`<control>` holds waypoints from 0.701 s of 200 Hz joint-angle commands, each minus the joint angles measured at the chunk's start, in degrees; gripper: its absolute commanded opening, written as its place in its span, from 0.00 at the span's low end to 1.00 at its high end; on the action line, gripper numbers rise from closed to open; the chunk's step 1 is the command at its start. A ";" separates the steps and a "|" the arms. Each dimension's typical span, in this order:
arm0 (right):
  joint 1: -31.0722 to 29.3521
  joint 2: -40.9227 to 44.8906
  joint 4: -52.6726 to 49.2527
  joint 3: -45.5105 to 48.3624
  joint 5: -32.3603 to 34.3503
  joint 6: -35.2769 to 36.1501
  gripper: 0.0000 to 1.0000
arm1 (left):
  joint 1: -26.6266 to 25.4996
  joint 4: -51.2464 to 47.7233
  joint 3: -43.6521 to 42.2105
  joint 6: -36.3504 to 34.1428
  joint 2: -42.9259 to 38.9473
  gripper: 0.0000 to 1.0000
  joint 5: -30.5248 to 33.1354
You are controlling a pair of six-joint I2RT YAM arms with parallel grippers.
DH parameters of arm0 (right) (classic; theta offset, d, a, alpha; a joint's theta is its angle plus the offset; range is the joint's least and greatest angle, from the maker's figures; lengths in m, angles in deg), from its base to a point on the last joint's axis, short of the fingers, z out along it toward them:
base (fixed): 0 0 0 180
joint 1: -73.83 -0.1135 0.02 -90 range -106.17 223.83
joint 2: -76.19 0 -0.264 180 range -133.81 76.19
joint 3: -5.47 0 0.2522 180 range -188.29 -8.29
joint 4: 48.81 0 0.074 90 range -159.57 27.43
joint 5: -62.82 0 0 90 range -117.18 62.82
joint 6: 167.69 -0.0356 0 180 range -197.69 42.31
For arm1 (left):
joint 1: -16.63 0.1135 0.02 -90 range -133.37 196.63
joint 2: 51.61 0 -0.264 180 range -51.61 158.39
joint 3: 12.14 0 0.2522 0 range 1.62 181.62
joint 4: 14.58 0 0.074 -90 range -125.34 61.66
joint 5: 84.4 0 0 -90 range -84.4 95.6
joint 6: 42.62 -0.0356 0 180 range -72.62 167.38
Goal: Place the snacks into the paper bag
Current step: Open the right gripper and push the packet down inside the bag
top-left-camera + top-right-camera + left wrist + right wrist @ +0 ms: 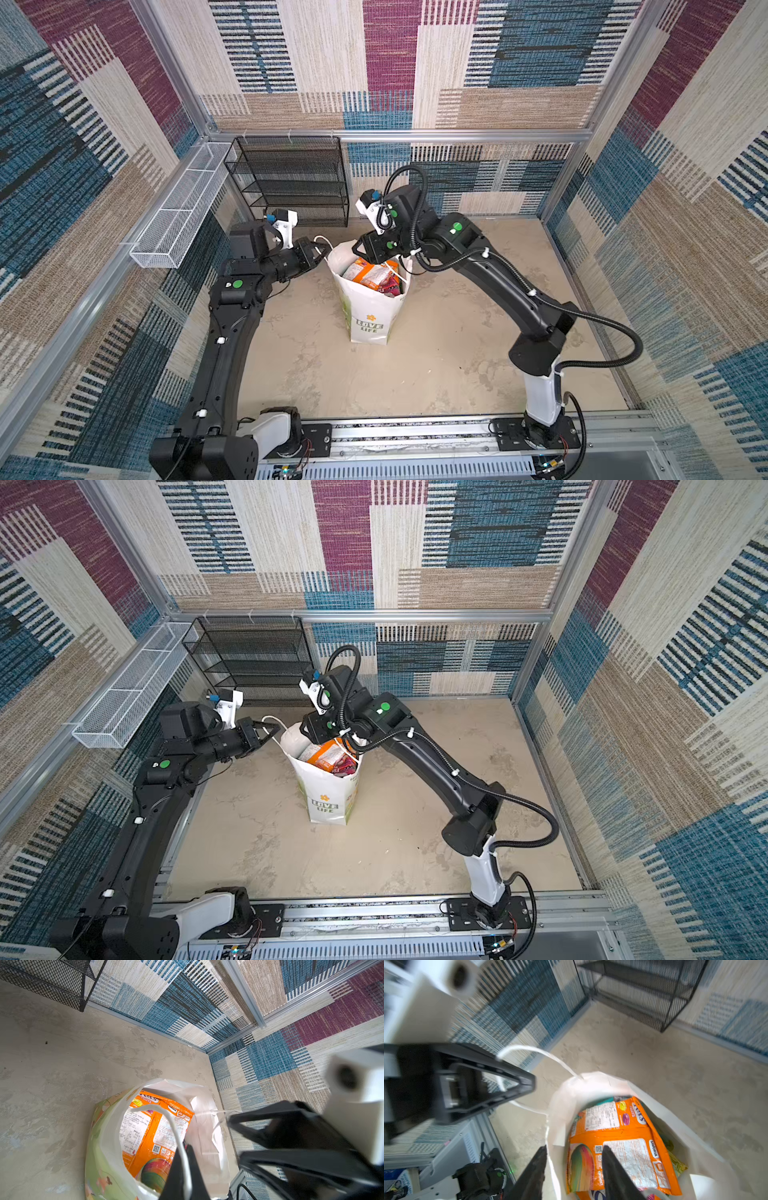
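Right gripper [575, 1148] — above paper bag [591, 1082] mouth; snacks [623, 1132] beneath

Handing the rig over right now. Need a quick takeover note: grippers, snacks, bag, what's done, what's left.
Left gripper: shut on the paper bag's cord handle.
Right gripper: open at the bag's mouth, holding nothing, both fingers above the rim.
Snacks: in the bag, orange packet on top; none visible on the table.
Done: packing, as far as the views show.
Left: probably just lift the right gripper clear and release the handle.
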 commanded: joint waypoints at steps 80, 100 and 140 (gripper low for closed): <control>2.68 11.96 11.26 23.47 0.62 -10.10 0.73 | 0.06 3.29 -0.17 1.05 -0.25 0.05 -1.25; 3.81 11.97 13.80 25.23 -1.60 -10.66 0.73 | 0.06 3.28 -0.16 1.05 -0.27 0.05 -1.23; 4.89 8.77 17.45 23.43 -7.23 -11.10 0.72 | 0.06 3.21 -0.24 0.99 -0.31 0.05 -1.11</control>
